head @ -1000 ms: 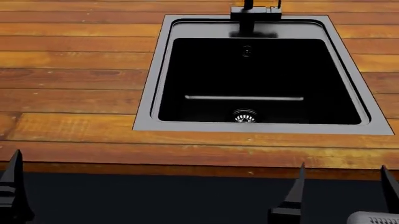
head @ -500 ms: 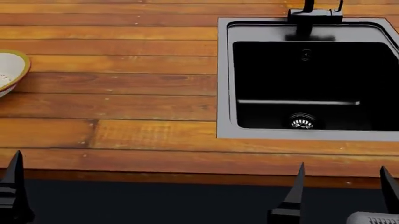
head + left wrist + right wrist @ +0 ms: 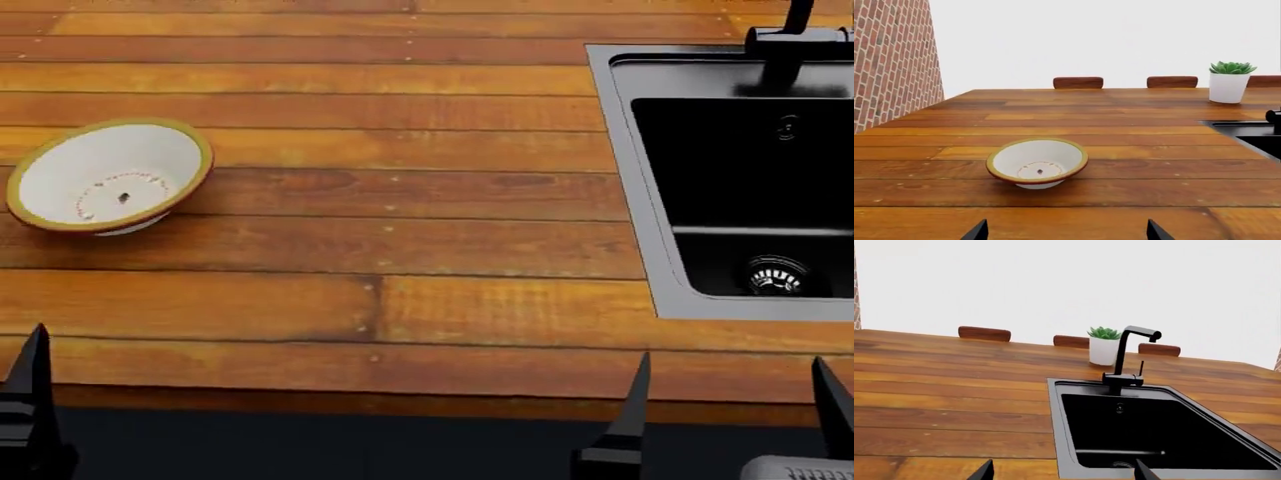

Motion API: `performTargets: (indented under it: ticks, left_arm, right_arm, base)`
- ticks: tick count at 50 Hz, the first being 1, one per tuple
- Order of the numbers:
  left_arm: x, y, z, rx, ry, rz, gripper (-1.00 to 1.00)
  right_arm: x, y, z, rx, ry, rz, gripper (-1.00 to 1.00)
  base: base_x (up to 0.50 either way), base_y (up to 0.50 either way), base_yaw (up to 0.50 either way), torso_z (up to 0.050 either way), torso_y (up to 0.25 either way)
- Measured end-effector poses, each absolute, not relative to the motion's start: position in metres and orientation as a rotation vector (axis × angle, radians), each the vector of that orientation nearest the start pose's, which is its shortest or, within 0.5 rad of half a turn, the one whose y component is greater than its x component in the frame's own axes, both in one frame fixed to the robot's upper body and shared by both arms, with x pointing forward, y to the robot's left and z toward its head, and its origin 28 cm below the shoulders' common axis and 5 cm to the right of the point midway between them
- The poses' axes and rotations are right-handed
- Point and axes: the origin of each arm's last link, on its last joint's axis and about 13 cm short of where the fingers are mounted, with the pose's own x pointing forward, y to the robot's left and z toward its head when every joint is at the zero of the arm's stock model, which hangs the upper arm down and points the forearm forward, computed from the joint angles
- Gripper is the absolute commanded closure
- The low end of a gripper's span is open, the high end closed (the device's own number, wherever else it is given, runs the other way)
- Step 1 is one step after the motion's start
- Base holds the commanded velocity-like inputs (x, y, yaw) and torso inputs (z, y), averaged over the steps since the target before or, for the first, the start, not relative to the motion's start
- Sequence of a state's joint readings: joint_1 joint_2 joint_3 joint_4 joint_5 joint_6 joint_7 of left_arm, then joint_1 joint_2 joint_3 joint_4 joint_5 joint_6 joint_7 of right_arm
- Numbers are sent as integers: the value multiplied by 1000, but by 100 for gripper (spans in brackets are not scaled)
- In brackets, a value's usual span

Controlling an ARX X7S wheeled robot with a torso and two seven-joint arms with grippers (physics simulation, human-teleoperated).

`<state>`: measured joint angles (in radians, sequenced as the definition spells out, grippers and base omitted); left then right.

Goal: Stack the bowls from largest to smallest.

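Observation:
The medium bowl [image 3: 111, 176], white with a yellow rim and a red-dotted ring inside, sits upright on the wooden counter at the left. It also shows in the left wrist view [image 3: 1037, 162], ahead of my left gripper [image 3: 1064, 232], whose fingertips stand wide apart and empty. In the head view only one left fingertip [image 3: 30, 400] shows, at the bottom left. My right gripper [image 3: 731, 400] is open and empty at the counter's front edge, near the sink; its tips show in the right wrist view [image 3: 1064, 471]. The dark purplish-grey bowl and the red-brown bowl are out of view.
A black sink [image 3: 625, 180] with a black faucet [image 3: 1127, 357] is set in the counter [image 3: 400, 230] at the right. A potted succulent [image 3: 1229, 80] stands at the far edge, with chair backs [image 3: 1078, 82] beyond. A brick wall [image 3: 891, 60] rises at the left.
The head view has swung left: the sink slid toward the right edge and the white bowl came fully into view at the left. The grippers hold the same places in the view.

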<state>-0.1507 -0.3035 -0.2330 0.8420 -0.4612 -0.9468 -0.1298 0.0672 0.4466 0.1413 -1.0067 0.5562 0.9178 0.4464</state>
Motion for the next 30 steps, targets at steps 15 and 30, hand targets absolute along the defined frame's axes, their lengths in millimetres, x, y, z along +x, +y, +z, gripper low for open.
performTargets:
  ticks: [15,30]
  left_arm:
    - [188,261,159,14,-63,12,-100]
    - [187,260,161,16,-65,8,-100]
  right_arm:
    - [160,-140,170,-134,-141,-118,-100]
    - [159,-140,170,-143,-148,-113,-100]
  base:
    - [426,124,0,0,0]
    - [500,113,0,0,1]
